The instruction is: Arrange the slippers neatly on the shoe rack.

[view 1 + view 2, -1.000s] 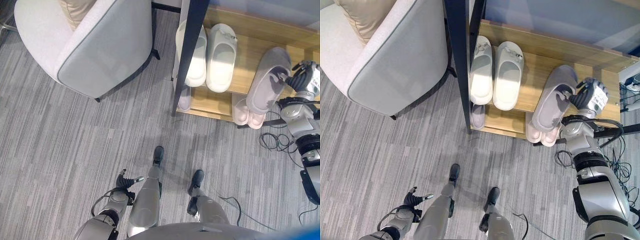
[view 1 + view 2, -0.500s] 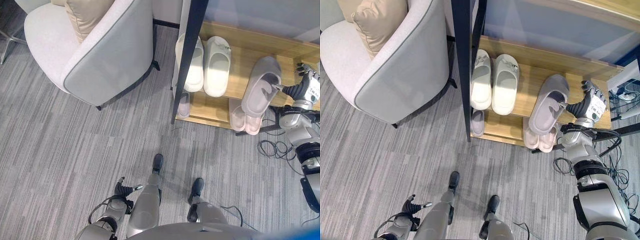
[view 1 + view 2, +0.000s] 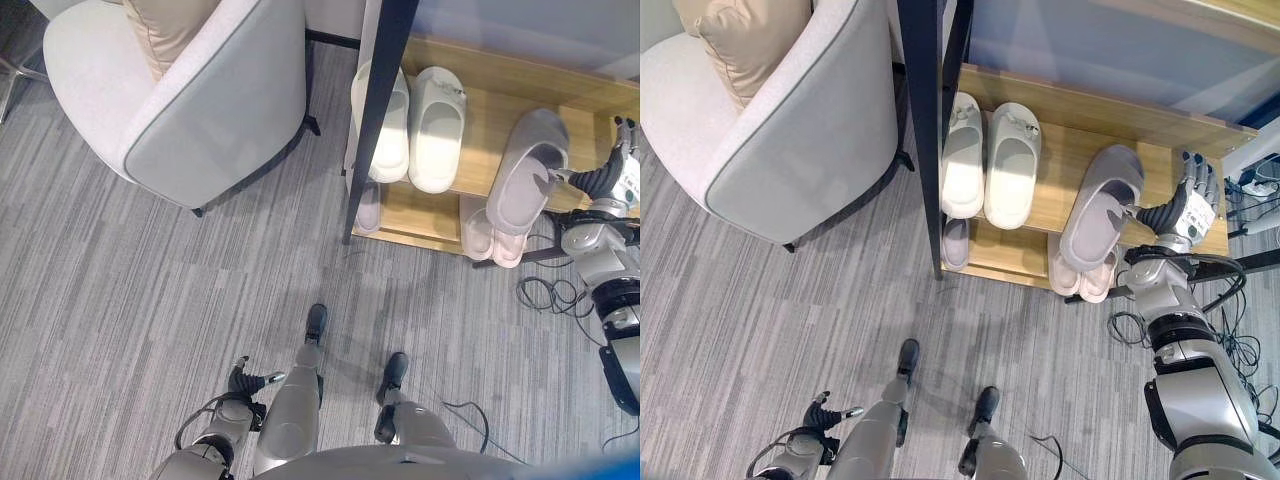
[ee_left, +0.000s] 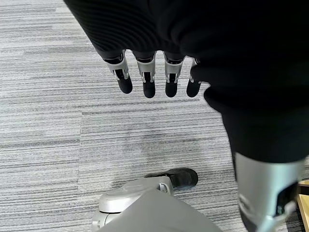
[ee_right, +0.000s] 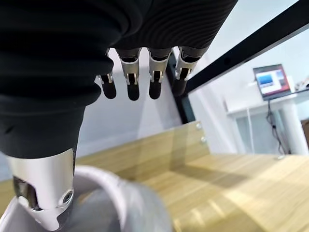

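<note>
Right eye view: the right hand (image 3: 1188, 205) is at the right end of the shoe rack (image 3: 1080, 112), its fingers stretched straight up and apart while the thumb reaches toward the heel of a grey slipper (image 3: 1101, 207). That slipper lies on the upper wooden shelf, tilted, toe pointing away from the robot and heel overhanging the shelf's front edge. The thumb tip sits at the heel opening (whether it touches the rim or merely rests beside it cannot be told from above). In the right wrist view the fingers (image 5: 129, 77) hang straight and uncurled over the shelf boards, with the thumb down against the slipper's pale rim (image 5: 104, 181); nothing is gripped, so the hand reads as open.

Further left on the same shelf a pair of white slippers (image 3: 988, 159) stands side by side, toes away from the robot, close to the rack's black upright post (image 3: 923, 120). On the lower shelf a pale pink pair (image 3: 1081, 272) pokes out beneath the grey slipper, and another pale slipper (image 3: 955, 244) shows under the white pair.

The left hand (image 3: 247, 377) hangs low over the grey striped carpet (image 3: 130, 300), well apart from the rack; in the left wrist view its fingers (image 4: 148, 79) are relaxed and hold nothing. A light grey armchair (image 3: 780, 130) with a beige cushion (image 3: 730, 45) stands left of the rack.
</note>
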### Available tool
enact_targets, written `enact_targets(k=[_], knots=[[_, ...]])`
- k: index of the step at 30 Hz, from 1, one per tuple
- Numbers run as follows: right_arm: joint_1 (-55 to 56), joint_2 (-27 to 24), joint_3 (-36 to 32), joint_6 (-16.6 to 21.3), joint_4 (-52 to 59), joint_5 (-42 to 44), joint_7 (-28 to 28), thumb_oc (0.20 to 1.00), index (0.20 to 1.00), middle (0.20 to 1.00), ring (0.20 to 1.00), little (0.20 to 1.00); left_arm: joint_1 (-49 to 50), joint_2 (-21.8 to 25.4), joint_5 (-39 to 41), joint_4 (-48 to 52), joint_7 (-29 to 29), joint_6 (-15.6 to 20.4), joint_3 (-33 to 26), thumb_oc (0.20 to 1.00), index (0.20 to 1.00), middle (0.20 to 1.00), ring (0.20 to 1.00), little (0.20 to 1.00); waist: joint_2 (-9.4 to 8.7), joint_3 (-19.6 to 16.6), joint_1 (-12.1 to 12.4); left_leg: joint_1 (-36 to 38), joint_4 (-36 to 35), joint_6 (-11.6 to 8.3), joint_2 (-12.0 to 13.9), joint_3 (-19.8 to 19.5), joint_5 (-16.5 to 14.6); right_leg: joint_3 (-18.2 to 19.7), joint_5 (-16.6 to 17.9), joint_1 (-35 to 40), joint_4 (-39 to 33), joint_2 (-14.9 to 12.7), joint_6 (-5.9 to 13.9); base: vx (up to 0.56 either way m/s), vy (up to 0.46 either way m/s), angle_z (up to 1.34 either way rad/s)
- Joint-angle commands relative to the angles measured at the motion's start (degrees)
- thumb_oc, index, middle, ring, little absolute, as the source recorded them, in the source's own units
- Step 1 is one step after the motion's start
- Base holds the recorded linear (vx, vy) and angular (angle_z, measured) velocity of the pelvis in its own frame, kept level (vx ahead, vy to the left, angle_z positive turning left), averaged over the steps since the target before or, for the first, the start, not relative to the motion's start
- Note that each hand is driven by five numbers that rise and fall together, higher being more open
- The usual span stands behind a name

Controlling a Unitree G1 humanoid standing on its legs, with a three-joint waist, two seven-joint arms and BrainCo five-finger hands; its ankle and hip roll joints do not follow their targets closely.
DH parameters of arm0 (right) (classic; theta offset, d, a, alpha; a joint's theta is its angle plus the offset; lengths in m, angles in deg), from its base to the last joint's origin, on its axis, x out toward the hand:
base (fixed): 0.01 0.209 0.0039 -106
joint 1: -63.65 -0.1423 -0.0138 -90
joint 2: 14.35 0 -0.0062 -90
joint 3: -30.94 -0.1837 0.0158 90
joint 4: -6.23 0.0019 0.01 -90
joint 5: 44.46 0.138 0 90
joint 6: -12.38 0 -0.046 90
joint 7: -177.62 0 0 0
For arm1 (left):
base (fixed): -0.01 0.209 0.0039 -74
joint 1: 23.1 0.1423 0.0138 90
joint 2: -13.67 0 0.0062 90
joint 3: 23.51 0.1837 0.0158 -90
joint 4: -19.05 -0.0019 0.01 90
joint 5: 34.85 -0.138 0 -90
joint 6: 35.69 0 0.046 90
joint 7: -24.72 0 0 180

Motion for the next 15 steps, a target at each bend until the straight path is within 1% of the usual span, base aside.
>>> enact_targets(k=[1, 4, 6, 9, 12, 15], knots=[[-3.7, -0.8, 1.01, -0.53, 0.51, 3.56, 1.61, 1.0, 1.0, 1.0, 1.0, 1.0, -2.09, -1.09, -0.18, -4.93, -1.32, 0.25, -0.12, 1.0, 1.0, 1.0, 1.0, 1.0, -2.22, 1.28, 0.54, 2.97, 0.32, -1.56, -0.13, 1.72, -10.53, 2.86, 0.81, -2.87, 2.15, -3.95, 3.34, 0.0, 0.0, 0.0], [-3.55, -0.11, 0.95, -0.66, 1.29, 4.3, 2.83, 1.0, 1.0, 1.0, 1.0, 1.0, -2.35, -0.99, -0.04, -4.96, -1.21, -0.01, -0.37, 1.0, 1.0, 1.0, 1.0, 1.0, -2.26, 1.45, 0.44, 2.74, 0.32, -1.6, -0.12, 1.73, -10.43, 2.89, 0.88, -3.07, 2.09, -3.84, 3.31, 0.0, 0.0, 0.0], [-4.21, 0.38, 1.46, -0.96, -0.3, 4.66, 3.21, 1.0, 1.0, 1.0, 1.0, 1.0, -2.65, -0.86, 0.18, -4.95, -1.29, -0.06, -0.3, 1.0, 1.0, 1.0, 1.0, 1.0, -2.28, 1.62, 0.47, 2.51, 0.32, -1.67, -0.11, 1.79, -10.38, 2.87, 0.84, -3.27, 2.05, -3.76, 3.3, 0.0, 0.0, 0.0], [-4.96, 0.29, 1.72, -1.08, -0.63, 4.83, 2.98, 1.0, 1.0, 1.0, 1.0, 1.0, -2.79, -0.77, 0.41, -4.88, -1.43, -0.01, -0.32, 1.0, 1.0, 1.0, 1.0, 1.0, -2.29, 1.76, 0.53, 2.38, 0.32, -1.7, -0.09, 1.84, -10.32, 2.91, 0.85, -3.4, 2.09, -3.75, 3.26, 0.0, 0.0, 0.0], [-6.46, 0.77, 2.23, -2.33, -1.18, 5.26, 3.92, 1.0, 1.0, 1.0, 1.0, 1.0, -3.33, -0.75, 0.92, -4.81, -1.51, -0.19, -0.19, 1.0, 1.0, 1.0, 1.0, 1.0, -2.21, 1.97, 0.53, 2.1, 0.32, -1.68, 0.0, 2.04, -10.33, 2.93, 0.91, -3.79, 2.09, -3.67, 3.23, 0.01, 0.0, -0.01], [-7.16, 1.01, 2.5, -2.62, -2.53, 5.93, 4.52, 1.0, 1.0, 1.0, 1.0, 1.0, -3.37, -0.76, 1.0, -4.84, -1.42, -0.2, -0.03, 1.0, 1.0, 1.0, 1.0, 1.0, -2.1, 2.07, 0.68, 2.08, 0.32, -1.73, 0.03, 2.14, -10.45, 2.99, 0.79, -3.75, 2.0, -3.57, 3.18, 0.01, -0.001, -0.01]])
